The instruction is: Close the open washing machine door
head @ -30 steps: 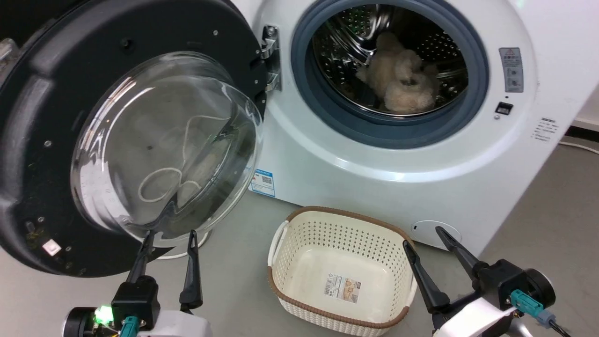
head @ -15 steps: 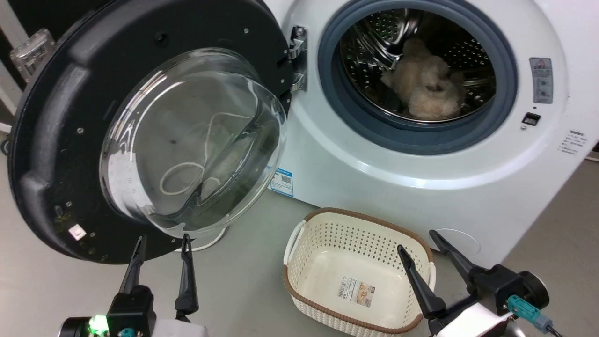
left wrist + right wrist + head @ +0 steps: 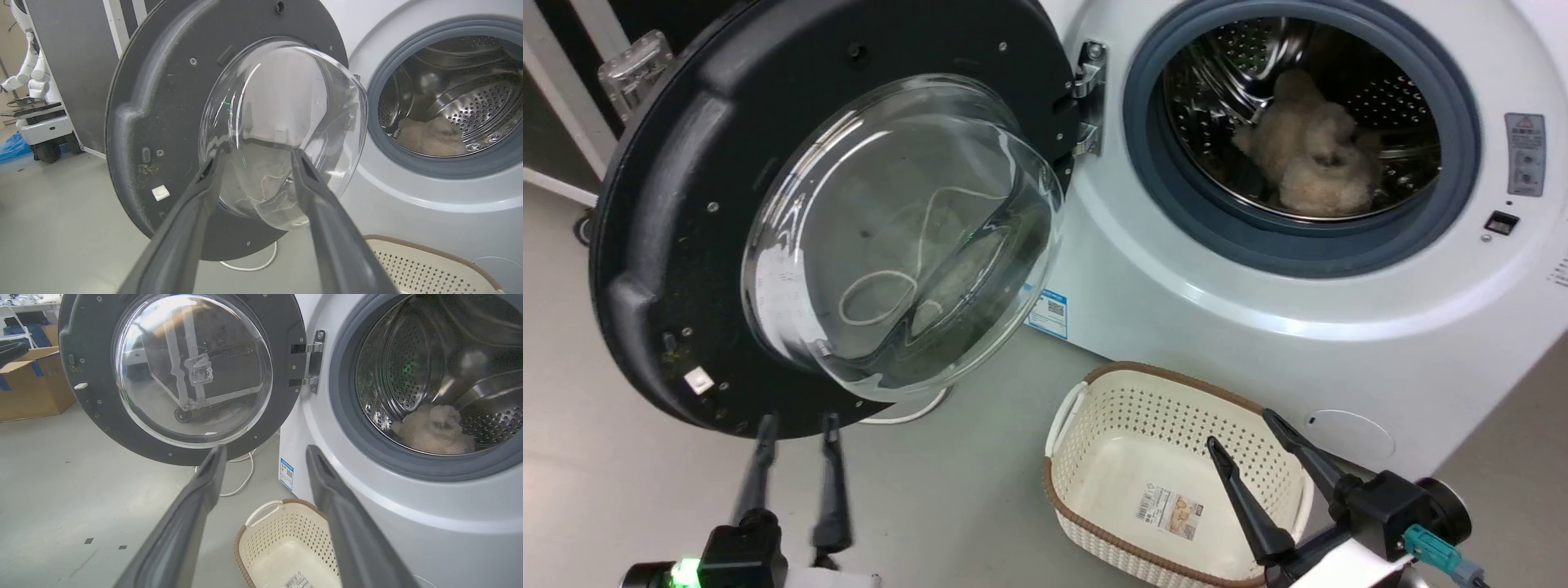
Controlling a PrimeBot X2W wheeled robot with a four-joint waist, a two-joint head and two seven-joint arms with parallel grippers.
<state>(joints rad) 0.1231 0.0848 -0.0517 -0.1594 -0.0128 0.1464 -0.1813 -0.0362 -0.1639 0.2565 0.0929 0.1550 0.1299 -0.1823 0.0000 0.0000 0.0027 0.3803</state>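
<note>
The washing machine door (image 3: 670, 245), a black ring around a bulging glass bowl, hangs wide open on its hinge (image 3: 1086, 98), left of the white washing machine (image 3: 1176, 327). A fluffy beige item (image 3: 1307, 163) lies in the steel drum. My left gripper (image 3: 798, 420) is open and blurred, its fingertips overlapping the door's lower rim in the head view. In the left wrist view the left gripper (image 3: 256, 155) points at the bowl of the door (image 3: 163, 102). My right gripper (image 3: 1241, 428) is open above the basket. In the right wrist view the right gripper (image 3: 266, 449) faces the door (image 3: 192, 371) and the machine (image 3: 408, 506).
A cream perforated basket (image 3: 1168, 373) with a brown rim stands on the grey floor before the machine. A white cable (image 3: 907, 416) loops on the floor under the door. Behind the door are a dark panel (image 3: 81, 61), another robot (image 3: 32, 81) and a cardboard box (image 3: 28, 384).
The head camera has moved, so the whole scene has slid right. My left gripper has shifted in the head view from overlapping the bowl's bottom edge to overlapping the door's lower rim. The door stays as wide open.
</note>
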